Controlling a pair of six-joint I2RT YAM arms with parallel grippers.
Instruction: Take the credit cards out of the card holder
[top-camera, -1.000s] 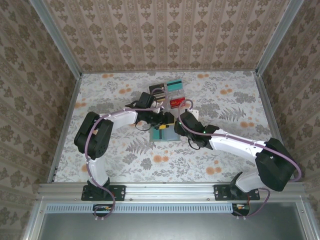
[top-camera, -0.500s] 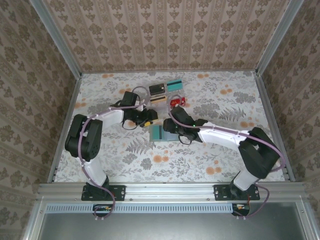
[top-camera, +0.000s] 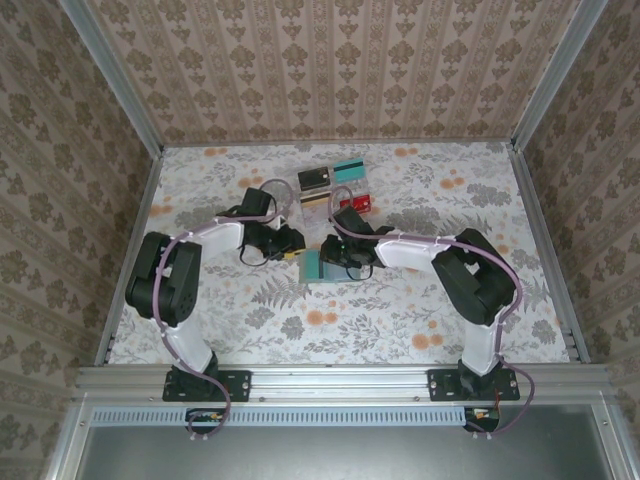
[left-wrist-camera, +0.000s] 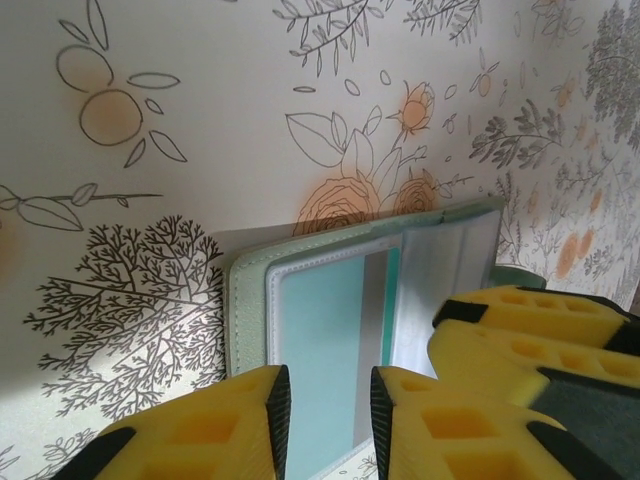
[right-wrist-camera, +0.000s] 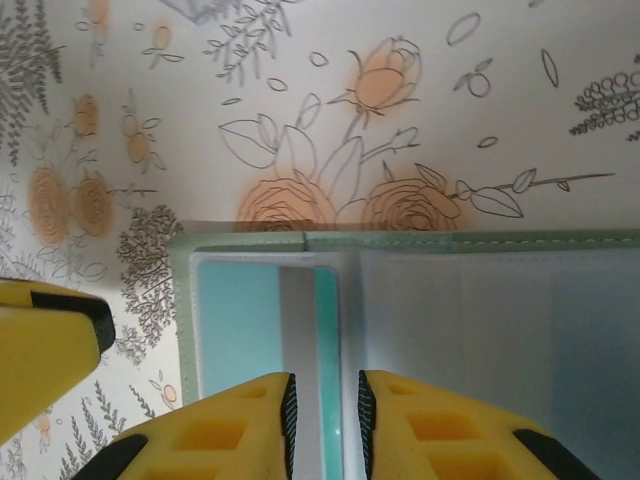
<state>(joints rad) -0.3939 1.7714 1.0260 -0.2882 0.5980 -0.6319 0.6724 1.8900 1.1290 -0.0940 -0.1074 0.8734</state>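
— What is on the left side?

— The left arm (top-camera: 215, 235) reaches over the flower-printed table (top-camera: 190, 180). The left jaws hang low at the left edge of the small flat grey-green folding card holder (top-camera: 322, 268). Their yellow foam pads (left-wrist-camera: 200, 430) are almost together, with only a narrow slit between them. Through the slit I see teal colour lying below. I see nothing clamped between them.

— And the holder itself?

— It lies open and flat near the middle of the table, between the two arms. From the left wrist camera I see its green stitched rim (left-wrist-camera: 240, 300). A thin teal plastic card with a grey stripe (left-wrist-camera: 325, 310) sits in the left pocket. The panel beside it is pale bluish-grey (left-wrist-camera: 445, 265).

— The right side?

— The right arm (top-camera: 410, 248) comes from the other side, and the right jaws hang over the holder too, just beside the left ones. Their yellow pads (right-wrist-camera: 210, 435) also leave only a thin gap, above the right edge of the teal card (right-wrist-camera: 235, 320). Whether they touch the holder, I cannot tell.

— Are any cards outside?

— Yes, behind the holder, toward the back wall. There is a dark brown-black card (top-camera: 314, 179) with an orange-yellow striped card (top-camera: 314, 198) in front of it. Further right lie a teal card with a dark stripe (top-camera: 348, 168) and a red card (top-camera: 358, 203), the red one close to the right arm.
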